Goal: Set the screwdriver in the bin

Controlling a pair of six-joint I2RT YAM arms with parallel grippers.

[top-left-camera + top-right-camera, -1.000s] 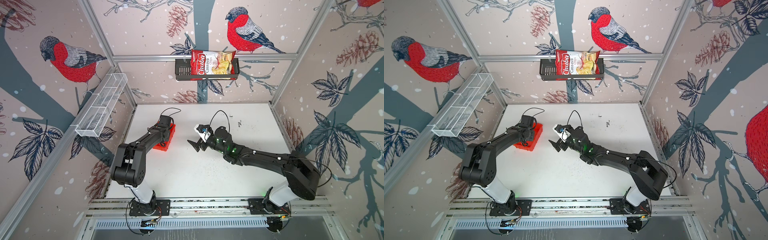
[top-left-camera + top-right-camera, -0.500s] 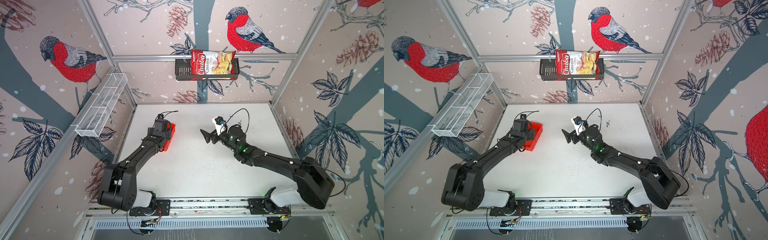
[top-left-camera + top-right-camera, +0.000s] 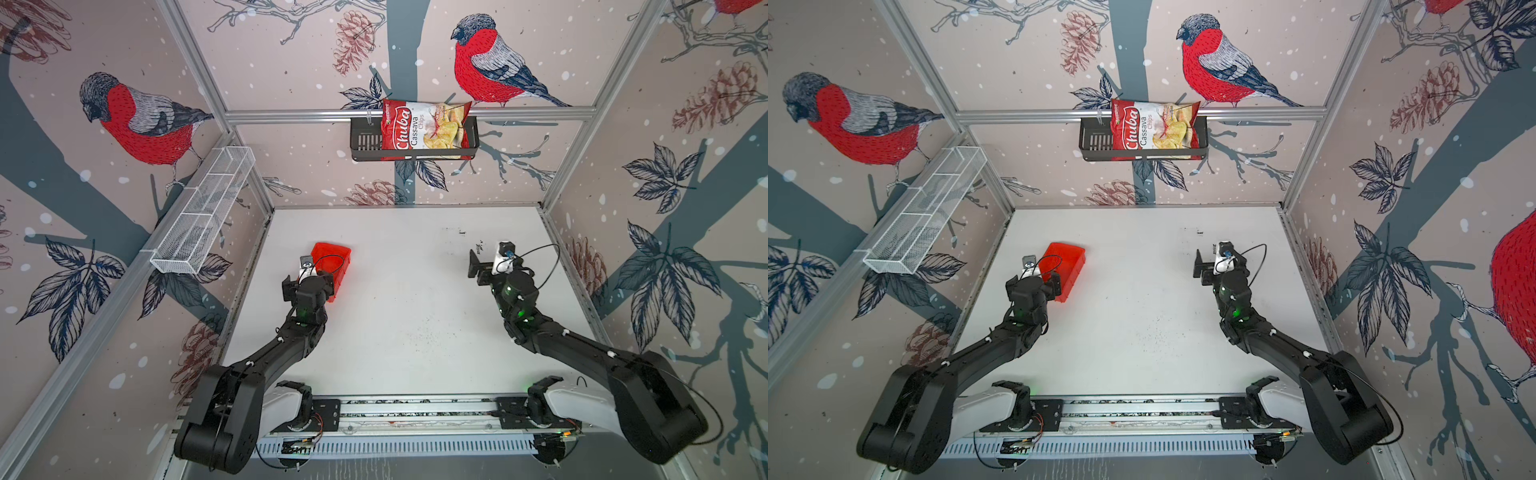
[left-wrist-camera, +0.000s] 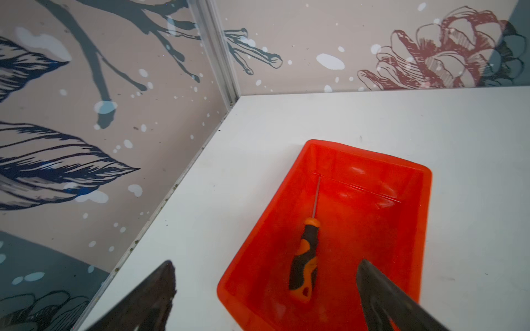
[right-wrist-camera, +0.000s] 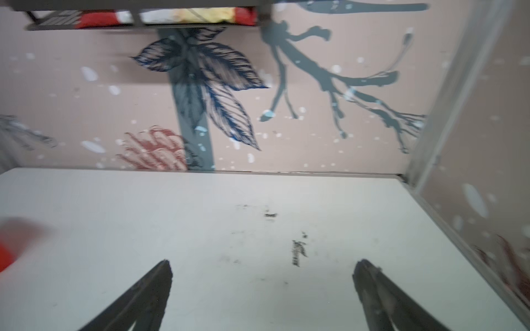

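Screwdriver (image 4: 305, 258) is in the red bin (image 4: 426, 217), lying flat on its floor, loose, nothing gripping it. The orange-and-black handle sits toward the bin's end nearest your left gripper (image 4: 266, 262). The thin silver shaft runs lengthwise toward the bin's opposite end wall, tip close to the crease where the floor meets that wall; you cannot tell whether it touches. Your left gripper is released: jaws spread wide, empty, poised above the bin's near end. One finger (image 4: 381, 292) hangs over the bin's long wall. The other finger (image 4: 155, 289) is outside the bin, over bare worktop (image 4: 473, 137) on the bin's flank that faces the side wall (image 4: 86, 114). Neither finger shows contact with bin or screwdriver. In both top views the bin (image 3: 332, 254) (image 3: 1068, 259) sits on the worktop with the left gripper's body covering its near end. The screwdriver is hidden there; only the left wrist view shows it. Your right gripper (image 5: 262, 262) is released too, jaws wide, nothing between them, over scuffed bare worktop well apart from the bin. The right wrist view is blurred, and the bin is only a red smear at its edge. Beyond the bin, on the back wall (image 3: 316, 174), a black slotted basket (image 3: 365, 141) holds a bag of Chuba cassava chips (image 3: 424, 131). A white wire-mesh shelf (image 3: 203, 216) hangs on the side wall nearest the bin, higher than it.
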